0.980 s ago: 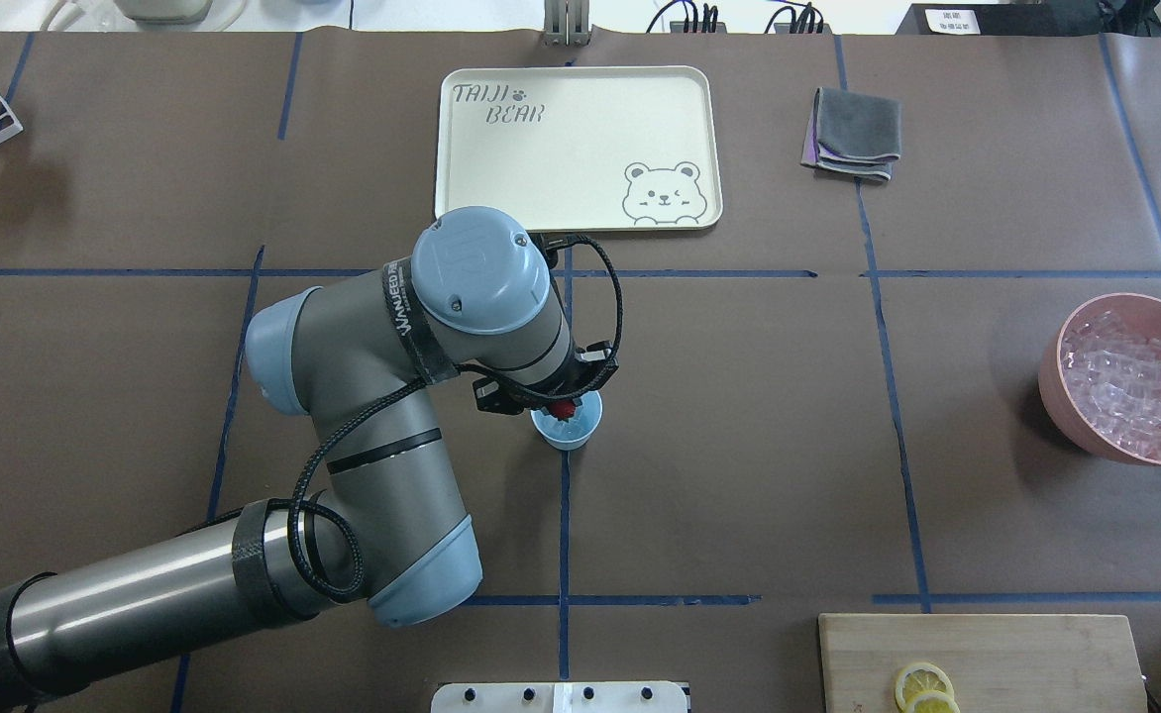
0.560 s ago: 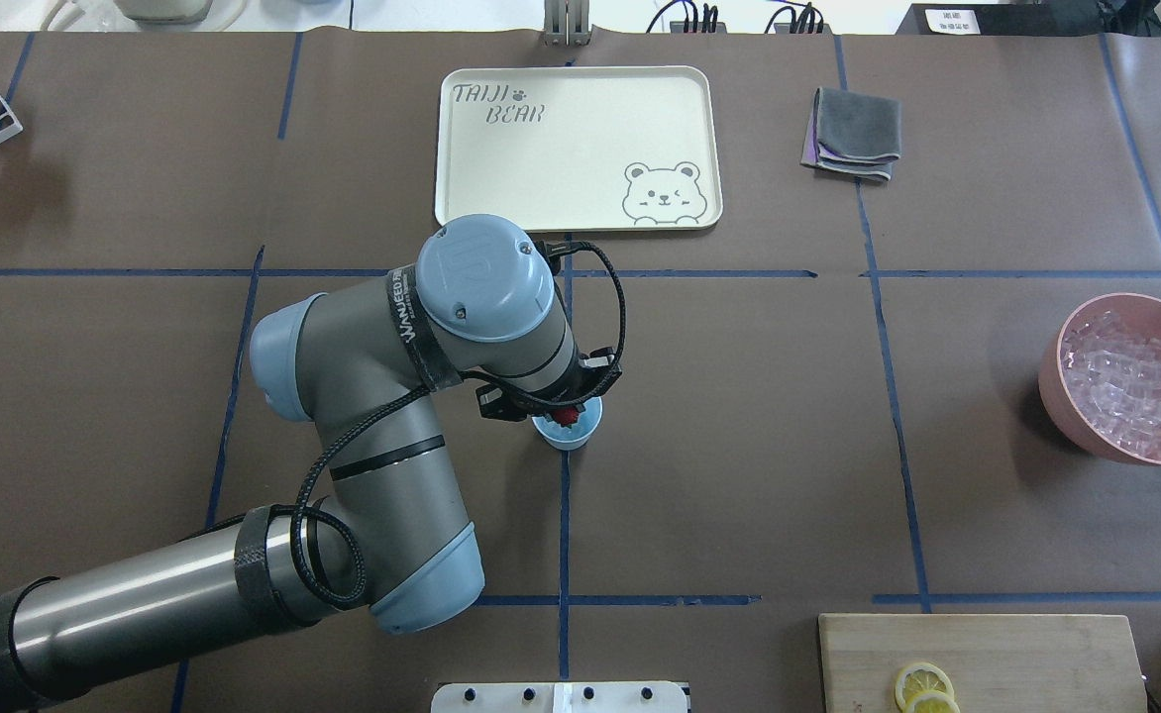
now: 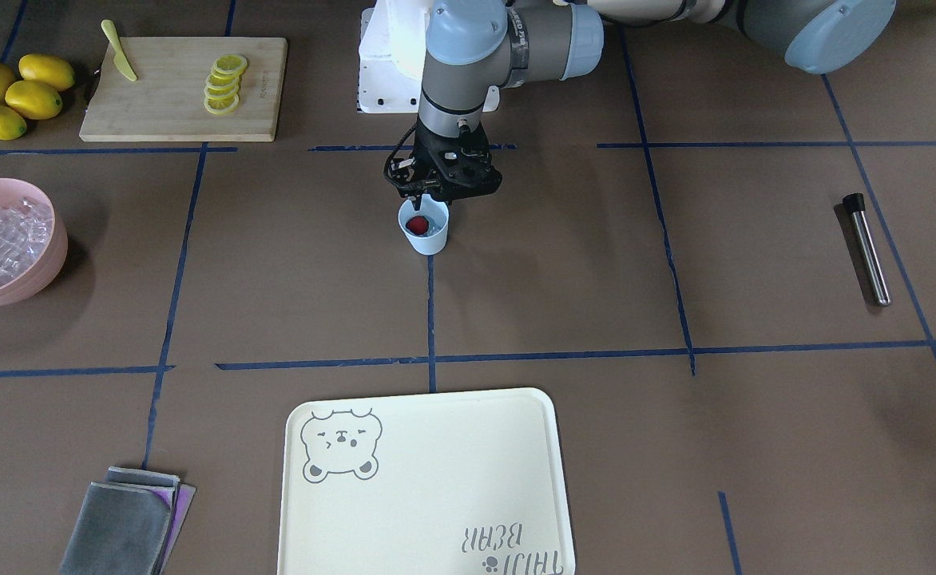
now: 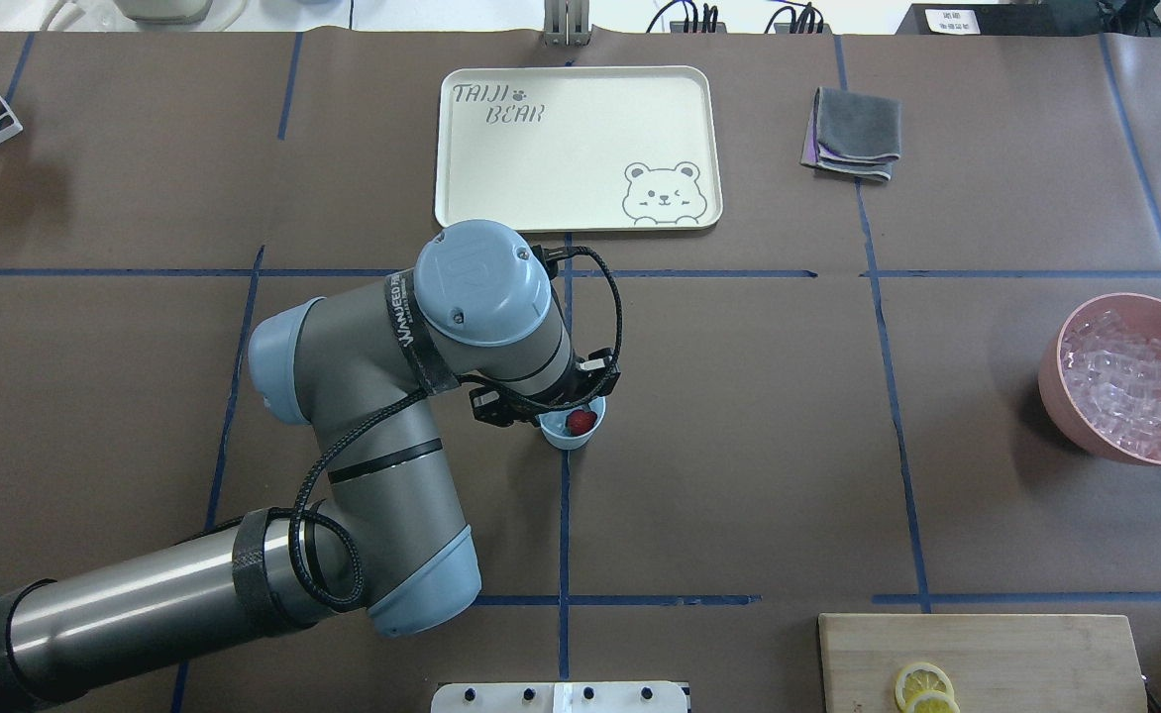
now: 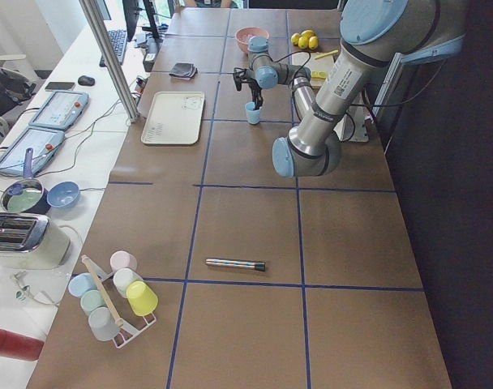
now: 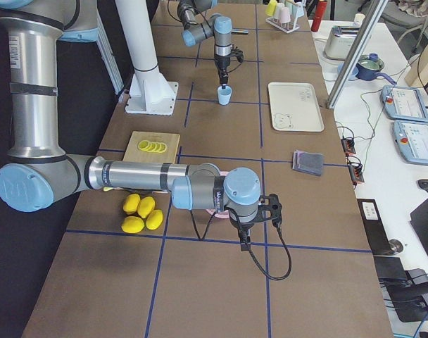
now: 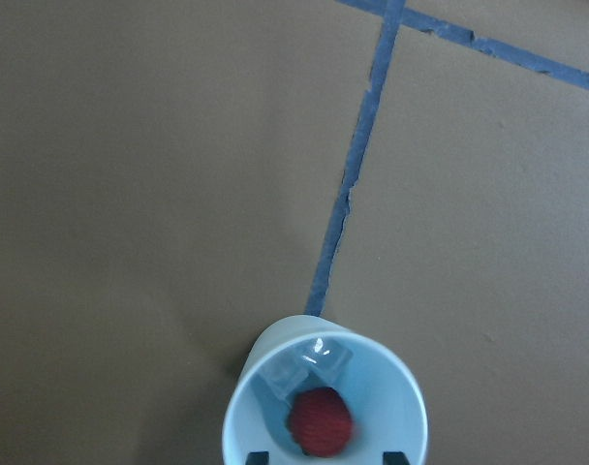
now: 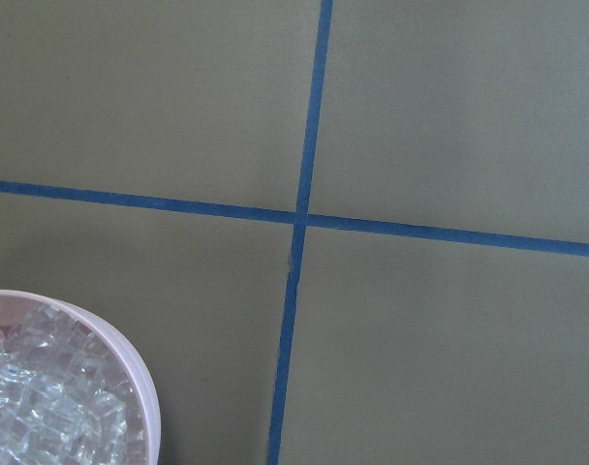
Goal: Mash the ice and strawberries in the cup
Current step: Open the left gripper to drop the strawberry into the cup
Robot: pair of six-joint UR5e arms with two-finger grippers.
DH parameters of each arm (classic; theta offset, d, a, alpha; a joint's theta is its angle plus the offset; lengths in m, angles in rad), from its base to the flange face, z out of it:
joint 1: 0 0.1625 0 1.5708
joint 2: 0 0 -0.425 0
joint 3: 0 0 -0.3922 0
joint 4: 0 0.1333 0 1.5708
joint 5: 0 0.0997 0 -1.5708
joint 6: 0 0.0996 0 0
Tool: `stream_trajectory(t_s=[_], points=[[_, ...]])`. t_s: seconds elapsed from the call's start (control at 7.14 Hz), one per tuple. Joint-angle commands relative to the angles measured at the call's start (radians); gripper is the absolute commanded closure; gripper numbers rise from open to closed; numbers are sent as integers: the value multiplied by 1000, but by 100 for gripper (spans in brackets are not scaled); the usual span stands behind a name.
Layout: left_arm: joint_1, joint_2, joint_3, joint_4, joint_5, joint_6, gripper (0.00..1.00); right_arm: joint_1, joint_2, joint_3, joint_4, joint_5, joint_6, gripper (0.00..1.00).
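Observation:
The pale blue cup [image 3: 426, 228] [image 4: 569, 436] stands on a blue tape line at mid-table. In the left wrist view the cup [image 7: 391, 387] holds a dark red strawberry [image 7: 320, 423] beside clear ice cubes [image 7: 314, 360]. The strawberry [image 3: 416, 224] [image 4: 580, 421] lies loose inside. My left gripper [image 7: 326, 455] [image 3: 424, 200] hangs open just above the rim, its two fingertips spread either side of the berry. More ice [image 4: 1130, 381] fills the pink bowl [image 4: 1061, 396]. My right gripper [image 6: 244, 243] hovers beside that bowl; it is open.
A cream bear tray [image 4: 580, 89] lies beyond the cup and a folded grey cloth [image 4: 853, 134] to its right. A metal muddler [image 3: 866, 247] lies on the robot's left. A cutting board [image 3: 164, 104] with lemon slices and whole lemons [image 3: 13, 92] sit near the bowl.
The strawberry was held between the left gripper's fingers over the cup. It has been let go and now lies inside the cup; the left arm barely shifted.

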State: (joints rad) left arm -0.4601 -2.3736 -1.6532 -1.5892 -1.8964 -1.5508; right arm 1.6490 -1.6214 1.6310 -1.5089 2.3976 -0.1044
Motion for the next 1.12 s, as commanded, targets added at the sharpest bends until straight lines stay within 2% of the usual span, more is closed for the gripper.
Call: stream_trajectory(t_s=[0.0,0.42,0.7,0.98], points=[[0,0,0,0,0,1,0,0,0,-2,-1,0,0,1],[-18,0,-14,3,0,33,0,0,0,0,-1,0,0,1],[-96,25,-42,18,-23,108,0,0,0,0,1,0,-1,1],[-245,196,-129,18,-145,296,0,0,2,6,-1,5,-6,1]])
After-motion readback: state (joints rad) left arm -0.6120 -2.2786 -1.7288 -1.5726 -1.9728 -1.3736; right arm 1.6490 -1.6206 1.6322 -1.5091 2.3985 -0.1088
